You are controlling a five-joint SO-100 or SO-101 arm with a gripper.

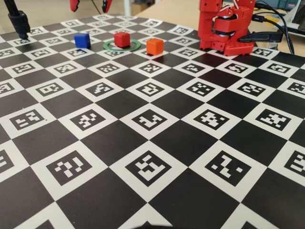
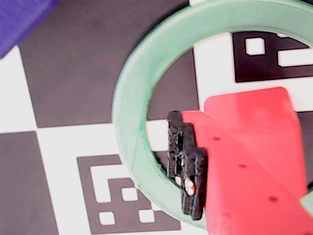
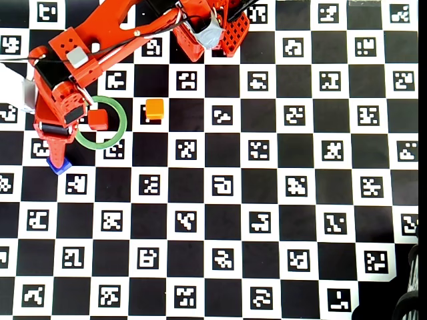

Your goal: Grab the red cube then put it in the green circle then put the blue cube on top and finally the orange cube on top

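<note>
The red cube (image 1: 122, 39) rests on the board inside the green circle (image 1: 109, 46), and the overhead view shows the same red cube (image 3: 99, 120) within the green circle (image 3: 119, 133). Left of the ring stands the blue cube (image 1: 82, 40); the orange cube (image 1: 154, 46) stands to its right. My gripper (image 1: 89, 5) hangs high above, between the blue and red cubes, open and holding nothing. In the wrist view one black-padded fingertip (image 2: 186, 161) shows over the ring (image 2: 128, 122), with the red cube (image 2: 249, 110) behind it and a corner of the blue cube (image 2: 19, 19) at top left.
The red arm base (image 1: 224, 31) stands at the back right with cables (image 1: 281, 28) trailing beside it. A black stand (image 1: 19, 21) rises at the back left. The board (image 1: 152, 143) is a black-and-white marker checkerboard.
</note>
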